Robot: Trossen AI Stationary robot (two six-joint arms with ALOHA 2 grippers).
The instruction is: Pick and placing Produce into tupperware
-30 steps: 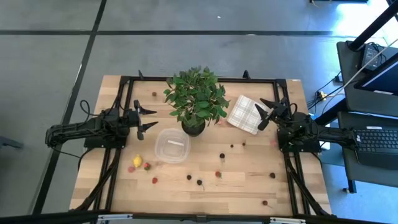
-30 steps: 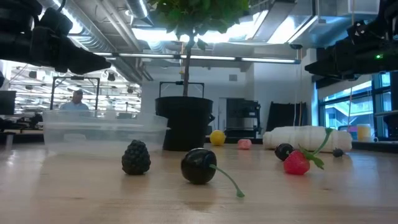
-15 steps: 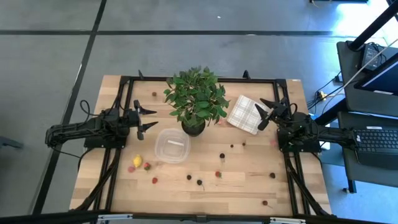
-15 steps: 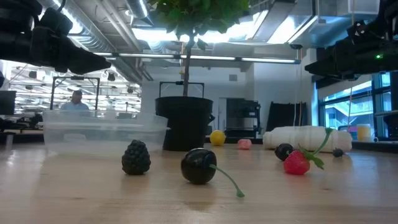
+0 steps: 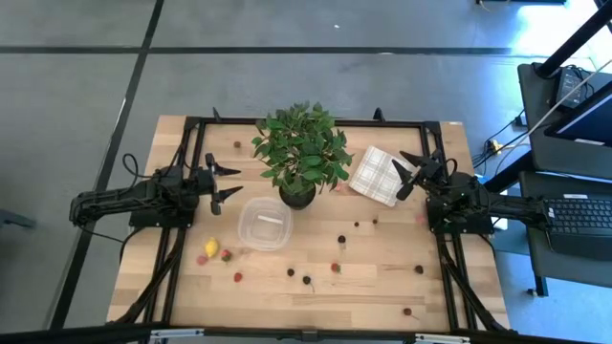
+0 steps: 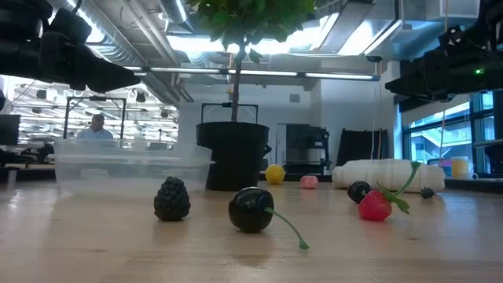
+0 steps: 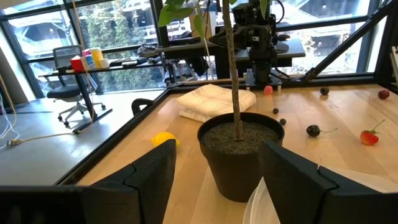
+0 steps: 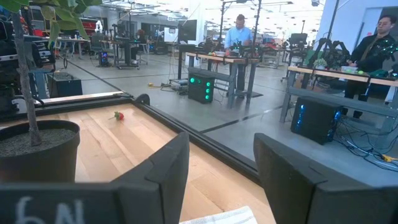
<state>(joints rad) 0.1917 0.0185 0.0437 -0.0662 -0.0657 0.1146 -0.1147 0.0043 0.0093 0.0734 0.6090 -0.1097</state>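
Note:
The clear tupperware (image 5: 265, 224) sits on its base on the table in front of the plant pot, and also shows in the low view (image 6: 130, 165). Small produce lies scattered on the wood: a yellow lemon (image 5: 211, 246) and red berries (image 5: 226, 254) to the tupperware's left, dark berries (image 5: 306, 279) and a strawberry (image 5: 336, 268) nearer the front. The low view shows a blackberry (image 6: 172, 199), a cherry (image 6: 251, 210) and a strawberry (image 6: 376, 206). My left gripper (image 5: 228, 182) hovers open left of the pot. My right gripper (image 5: 409, 175) hovers open by the cloth.
A leafy potted plant (image 5: 300, 153) stands at the table's middle far side, its black pot (image 7: 241, 149) close ahead of my left gripper. A white checked folded cloth (image 5: 381, 175) lies right of it. More berries (image 5: 418, 269) lie toward the right front. A black frame edges the table.

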